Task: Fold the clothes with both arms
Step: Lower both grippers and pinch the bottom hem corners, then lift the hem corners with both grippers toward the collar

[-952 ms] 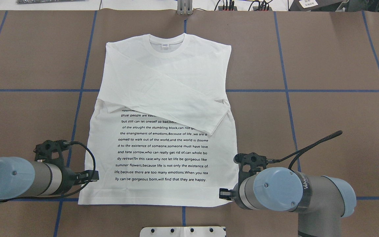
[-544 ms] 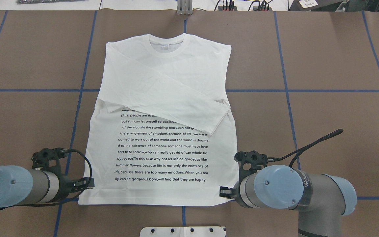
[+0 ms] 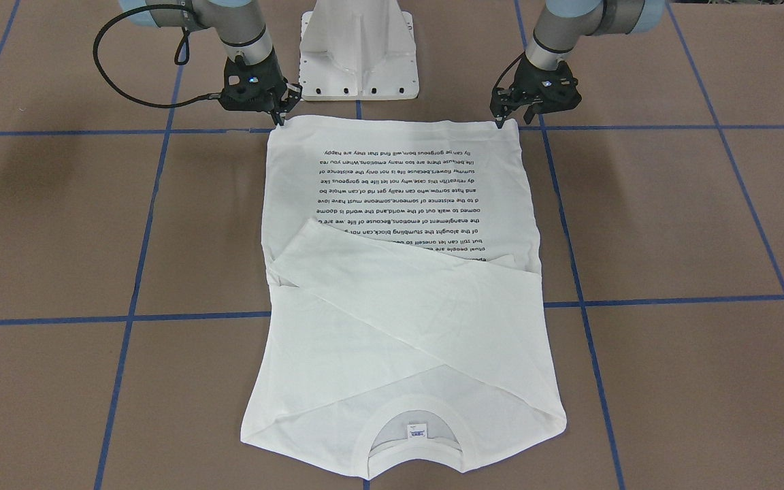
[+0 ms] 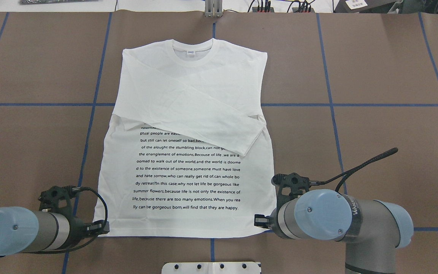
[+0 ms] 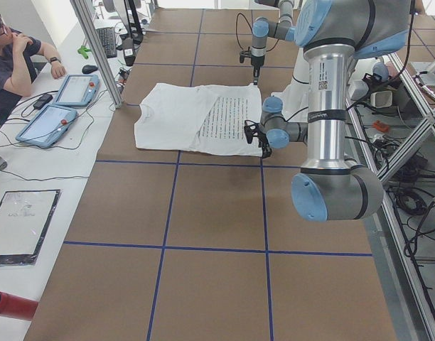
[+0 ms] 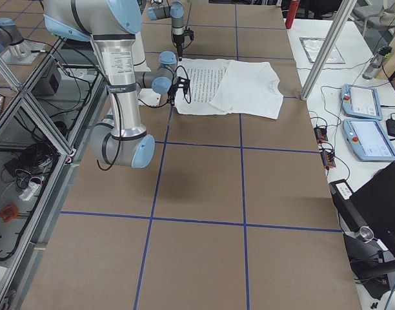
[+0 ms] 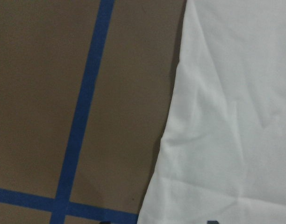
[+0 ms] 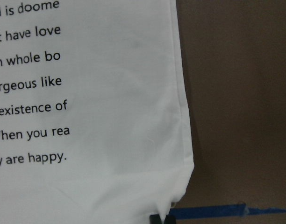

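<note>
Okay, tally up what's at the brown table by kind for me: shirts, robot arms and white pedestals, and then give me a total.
White long-sleeved T-shirt: 1
Robot arms, left and right: 2
White pedestal: 1
Total: 4

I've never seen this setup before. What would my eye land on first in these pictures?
A white long-sleeved T-shirt lies flat on the brown table, with its sleeves folded across the chest and black text lines below them. The left hand and right hand are each at one hem corner, on the side nearest the robot.
</note>
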### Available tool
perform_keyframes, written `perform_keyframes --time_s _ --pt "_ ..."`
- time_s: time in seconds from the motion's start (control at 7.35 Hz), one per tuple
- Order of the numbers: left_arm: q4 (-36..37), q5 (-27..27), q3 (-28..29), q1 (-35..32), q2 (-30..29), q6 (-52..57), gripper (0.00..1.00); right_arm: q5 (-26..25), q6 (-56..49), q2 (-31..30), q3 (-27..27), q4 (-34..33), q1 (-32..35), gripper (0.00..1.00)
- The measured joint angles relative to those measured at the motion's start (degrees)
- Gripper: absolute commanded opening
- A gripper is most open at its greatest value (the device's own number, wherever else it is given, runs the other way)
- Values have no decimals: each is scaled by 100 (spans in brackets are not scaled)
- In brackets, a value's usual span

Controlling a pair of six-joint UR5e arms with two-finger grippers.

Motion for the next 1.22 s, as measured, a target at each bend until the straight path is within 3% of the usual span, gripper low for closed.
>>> perform_keyframes --time_s 1.22 --pt "57 11 60 25 -37 -13 59 0 0 -17 -5 0 27 0"
